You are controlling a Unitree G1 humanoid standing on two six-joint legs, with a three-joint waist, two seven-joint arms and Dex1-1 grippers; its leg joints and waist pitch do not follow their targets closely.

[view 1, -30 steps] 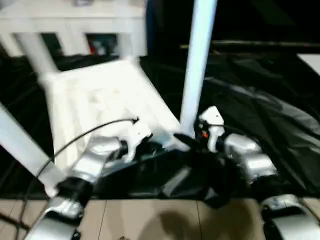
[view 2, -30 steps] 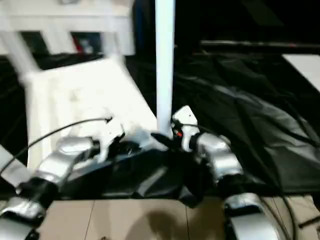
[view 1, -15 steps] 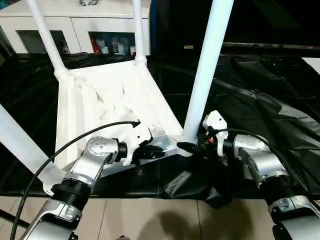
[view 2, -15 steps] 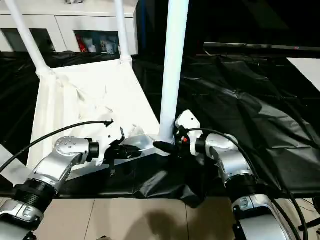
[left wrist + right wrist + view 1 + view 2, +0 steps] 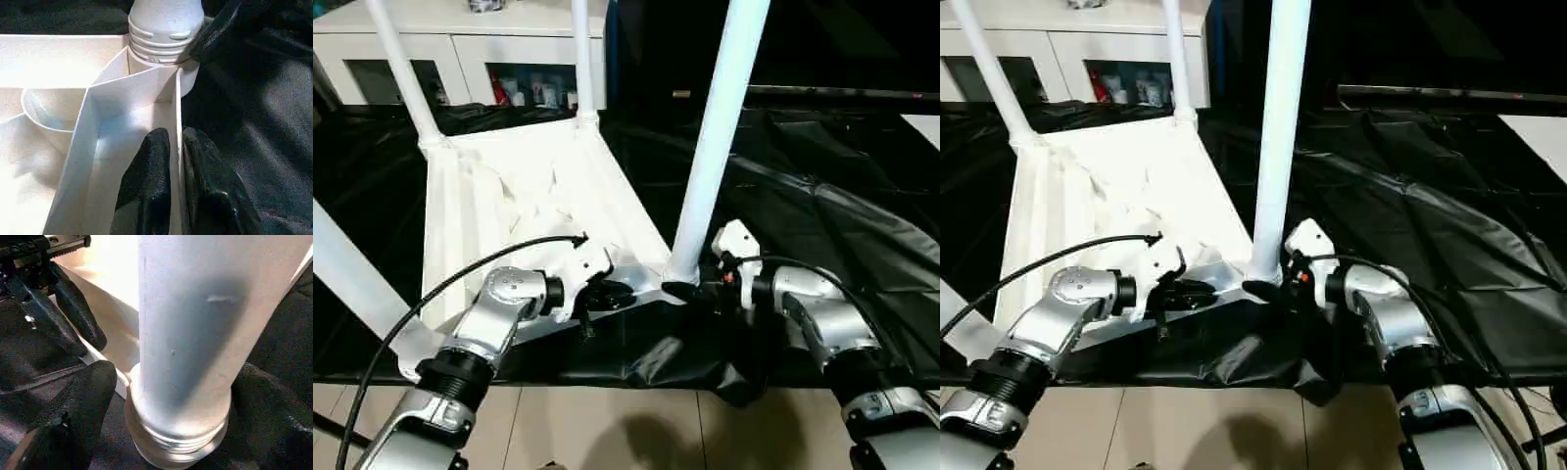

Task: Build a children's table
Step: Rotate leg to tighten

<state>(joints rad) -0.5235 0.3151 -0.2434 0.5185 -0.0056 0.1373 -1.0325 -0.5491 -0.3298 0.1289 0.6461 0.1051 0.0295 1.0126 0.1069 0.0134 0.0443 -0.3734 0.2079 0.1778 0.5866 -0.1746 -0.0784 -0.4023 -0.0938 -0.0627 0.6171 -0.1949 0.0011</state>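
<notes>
The white tabletop lies upside down on a black sheet, ribbed underside up. Legs stand in its sockets: two at the far corners, one at the near left, and the near right leg. My left gripper is shut on the thin rim wall of the tabletop's near edge, just beside the near right socket. My right gripper has a finger on each side of that leg's ribbed base, still half open, just above the socket.
A white cabinet with glass doors stands behind the tabletop. The crumpled black sheet covers the floor to the right and bunches up under my grippers. Bare tiled floor lies nearest me. A black cable arcs over my left forearm.
The head camera shifted and steadied after a blurred picture. The left gripper keeps its hold, and the tabletop and legs stand as before.
</notes>
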